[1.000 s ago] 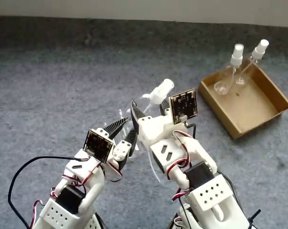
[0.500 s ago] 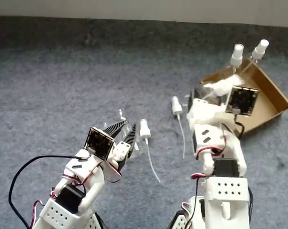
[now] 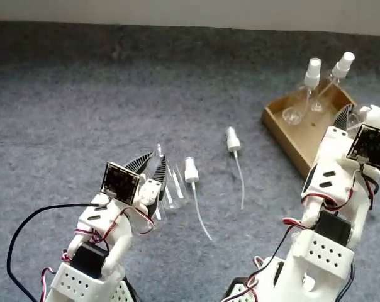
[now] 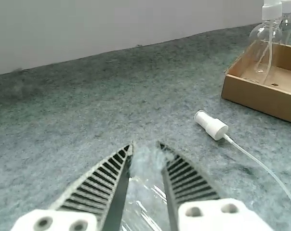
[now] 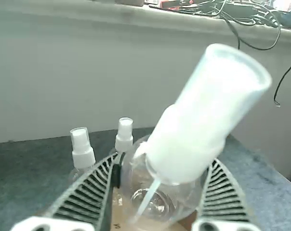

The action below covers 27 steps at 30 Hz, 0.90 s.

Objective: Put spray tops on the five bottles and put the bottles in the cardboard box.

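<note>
My right gripper point(image 3: 360, 117) hangs over the near side of the cardboard box point(image 3: 284, 129), shut on a clear bottle point(image 5: 179, 192) that carries a white spray top point(image 5: 203, 115). Two capped bottles point(image 3: 312, 74) point(image 3: 342, 64) stand in the box's far corner. Two loose spray tops point(image 3: 190, 170) point(image 3: 233, 139) with long tubes lie on the carpet mid-table. My left gripper point(image 3: 153, 161) is nearly shut, low over clear uncapped bottles point(image 3: 171, 185) lying on the carpet; clear plastic point(image 4: 145, 187) shows between its fingers.
Grey carpet covers the whole table, with a pale wall along its far edge. A black cable point(image 3: 26, 229) loops beside the left arm's base. The box point(image 4: 261, 94) sits at the far right, open side up.
The right arm has swung right, carrying the capped bottle from mid-table to above the box. The left gripper has pulled back a little to the left. The loose spray tops now lie uncovered.
</note>
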Each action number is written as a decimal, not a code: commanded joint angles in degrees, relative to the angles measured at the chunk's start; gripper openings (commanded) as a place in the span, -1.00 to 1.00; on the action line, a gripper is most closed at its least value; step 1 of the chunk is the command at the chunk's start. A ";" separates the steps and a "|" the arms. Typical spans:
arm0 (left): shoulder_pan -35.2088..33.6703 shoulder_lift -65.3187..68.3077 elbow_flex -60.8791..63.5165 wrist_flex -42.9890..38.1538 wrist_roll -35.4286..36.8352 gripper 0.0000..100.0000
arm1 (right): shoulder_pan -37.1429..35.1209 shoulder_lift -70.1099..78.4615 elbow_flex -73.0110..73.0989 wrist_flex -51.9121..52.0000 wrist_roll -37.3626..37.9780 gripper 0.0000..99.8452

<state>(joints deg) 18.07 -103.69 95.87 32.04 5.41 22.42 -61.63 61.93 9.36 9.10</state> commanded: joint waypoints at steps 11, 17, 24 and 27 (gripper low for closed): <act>-0.66 -0.13 1.10 0.26 -0.44 -0.89 | 2.95 29.67 -18.33 -5.14 0.97 -0.72; -0.66 -0.13 1.10 0.26 -0.44 -0.89 | 2.86 38.90 -19.82 -19.21 1.41 -0.72; -0.66 -0.13 1.10 0.35 -0.44 -0.89 | 2.15 51.03 -23.60 -22.29 1.41 -0.72; -0.66 -0.13 1.10 0.35 -0.44 -0.89 | 1.98 55.52 -26.77 -22.90 1.41 -0.72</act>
<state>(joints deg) 18.07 -103.69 95.87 32.04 5.41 24.97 -7.30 41.01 -11.47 9.63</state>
